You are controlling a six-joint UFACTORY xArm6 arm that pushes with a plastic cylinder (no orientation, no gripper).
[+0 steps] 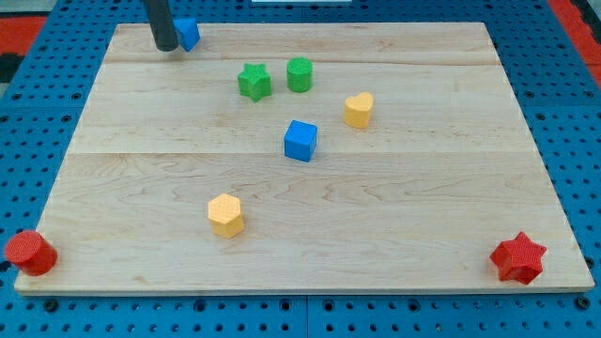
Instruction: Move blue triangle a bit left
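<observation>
The blue triangle [189, 33] lies at the top left of the wooden board [423, 197], close to the board's top edge. My tip [165, 45] is the lower end of the dark rod and stands right against the triangle's left side, hiding part of it. The rod comes down from the view's top.
A green star [254, 82] and a green cylinder [300, 73] sit at top centre. A yellow heart [359, 109] and a blue cube [300, 140] lie near the middle. A yellow hexagon [225, 215] is lower left. A red cylinder [30, 253] and a red star [517, 257] mark the bottom corners.
</observation>
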